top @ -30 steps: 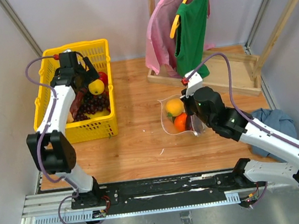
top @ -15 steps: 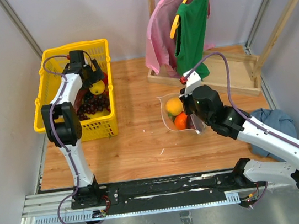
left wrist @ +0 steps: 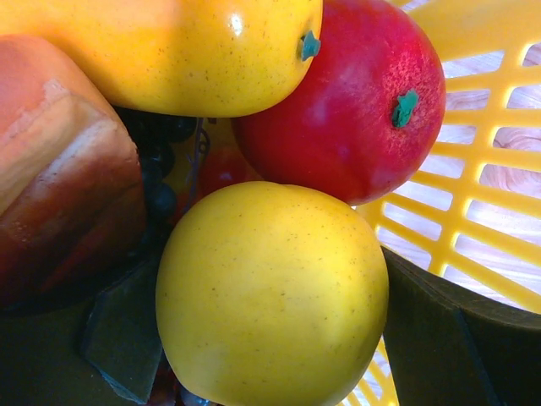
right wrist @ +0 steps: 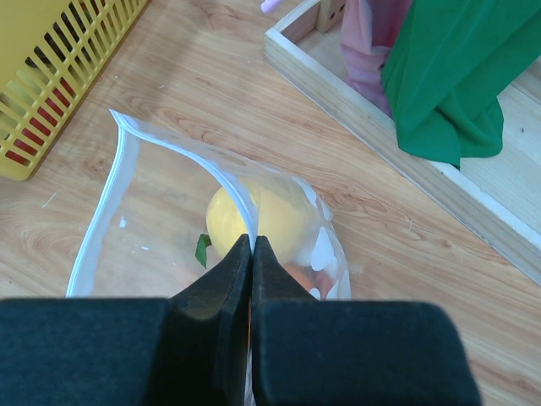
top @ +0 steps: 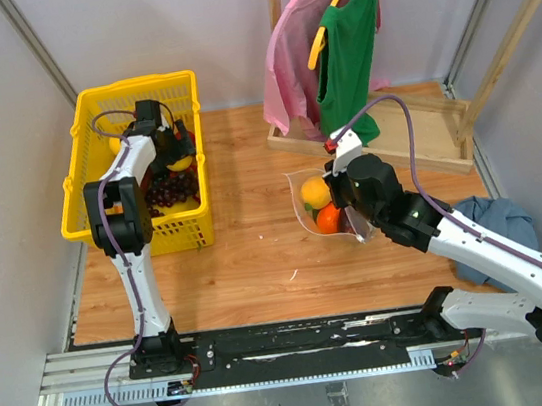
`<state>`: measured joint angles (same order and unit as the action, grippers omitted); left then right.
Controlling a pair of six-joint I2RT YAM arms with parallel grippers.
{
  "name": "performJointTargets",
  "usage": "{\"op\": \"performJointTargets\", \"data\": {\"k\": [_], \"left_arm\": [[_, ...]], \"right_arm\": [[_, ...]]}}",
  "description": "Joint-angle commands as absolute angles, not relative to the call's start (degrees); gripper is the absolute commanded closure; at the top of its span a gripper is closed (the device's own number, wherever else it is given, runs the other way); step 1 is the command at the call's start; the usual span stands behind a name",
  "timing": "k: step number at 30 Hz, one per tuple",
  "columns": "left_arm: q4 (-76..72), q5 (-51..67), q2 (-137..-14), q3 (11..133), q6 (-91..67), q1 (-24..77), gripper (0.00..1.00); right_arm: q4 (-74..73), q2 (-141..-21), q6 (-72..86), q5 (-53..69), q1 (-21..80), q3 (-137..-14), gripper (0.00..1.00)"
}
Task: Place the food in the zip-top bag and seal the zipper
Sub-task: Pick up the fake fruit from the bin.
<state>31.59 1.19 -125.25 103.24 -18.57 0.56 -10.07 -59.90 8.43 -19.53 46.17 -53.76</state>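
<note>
While the right gripper (right wrist: 252, 254), jaws fully closed, pinches the rim of the zip-top bag (right wrist: 127, 254) on the wooden table (top: 248, 257), a bagged yellow fruit (right wrist: 270, 220) and an orange (top: 327, 221) already lie inside it. Left gripper (left wrist: 270, 338) hangs inside the yellow mesh basket (left wrist: 473, 211), jaws spread wide either side of a round yellow fruit (left wrist: 270, 288), gripping nothing yet. A red fruit (left wrist: 338, 101) touches it; a brown bread-like piece (left wrist: 59, 169) sits beside. To pick well, close across the fruit's widest middle, squeeze gently, then lift straight up so neighbours are not dragged along.
</note>
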Motion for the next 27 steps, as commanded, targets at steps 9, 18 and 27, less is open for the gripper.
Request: {"op": "performJointTargets", "data": {"k": [9,18,27], "left_arm": [[28.56,2.39,-117.21,99.26,-19.81,0.0,0.4],[28.66,0.23,-106.44,93.51,-22.49,0.09,0.55],[30.59,-0.62,-93.46,88.55,-23.9,2.39,0.58]], "right_arm": [[-8.45,-59.34,9.12,-18.7,44.95,-53.09,0.99],[-8.61,-58.75,9.48,-17.8,45.0,-53.26,0.99],[-8.79,-58.3,10.13,-16.67,44.92,-53.35,0.99]]}}
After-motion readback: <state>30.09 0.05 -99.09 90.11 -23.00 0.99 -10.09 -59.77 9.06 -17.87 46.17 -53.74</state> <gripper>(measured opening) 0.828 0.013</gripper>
